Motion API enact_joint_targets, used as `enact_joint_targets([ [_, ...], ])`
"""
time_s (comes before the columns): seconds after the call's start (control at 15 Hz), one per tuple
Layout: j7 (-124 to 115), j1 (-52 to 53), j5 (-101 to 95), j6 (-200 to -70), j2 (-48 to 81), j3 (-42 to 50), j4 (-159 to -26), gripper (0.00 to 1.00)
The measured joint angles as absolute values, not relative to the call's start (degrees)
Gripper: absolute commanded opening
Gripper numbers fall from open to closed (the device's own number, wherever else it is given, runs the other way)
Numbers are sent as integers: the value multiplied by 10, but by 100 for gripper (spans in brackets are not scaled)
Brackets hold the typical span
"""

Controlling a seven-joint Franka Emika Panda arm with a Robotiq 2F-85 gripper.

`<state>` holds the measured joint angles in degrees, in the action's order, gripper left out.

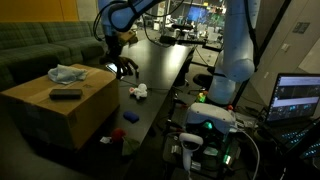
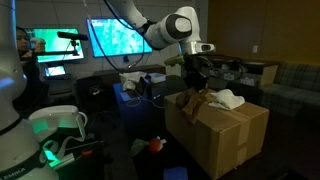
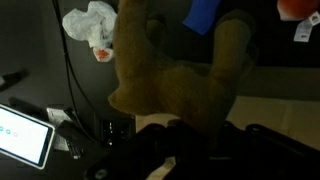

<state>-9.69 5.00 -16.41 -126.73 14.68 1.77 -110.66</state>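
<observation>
Directly beneath the gripper (image 2: 196, 84), a brown plush toy (image 3: 172, 72) hangs, clamped between its fingers, over a tan cardboard box (image 2: 228, 132).

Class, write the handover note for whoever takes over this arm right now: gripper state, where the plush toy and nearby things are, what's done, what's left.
Gripper: shut on the brown plush toy, held by the edge of the cardboard box; touching it or not, cannot tell.
On the box: a pale cloth. On the dark table: a white crumpled piece and a blue thing.
Done: toy gripped. Left: toy not yet set down.
</observation>
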Motion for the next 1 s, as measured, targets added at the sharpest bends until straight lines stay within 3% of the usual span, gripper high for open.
enact_joint_targets([
  [1.0, -133, 115, -179, -1236, 362, 19, -898, 9],
])
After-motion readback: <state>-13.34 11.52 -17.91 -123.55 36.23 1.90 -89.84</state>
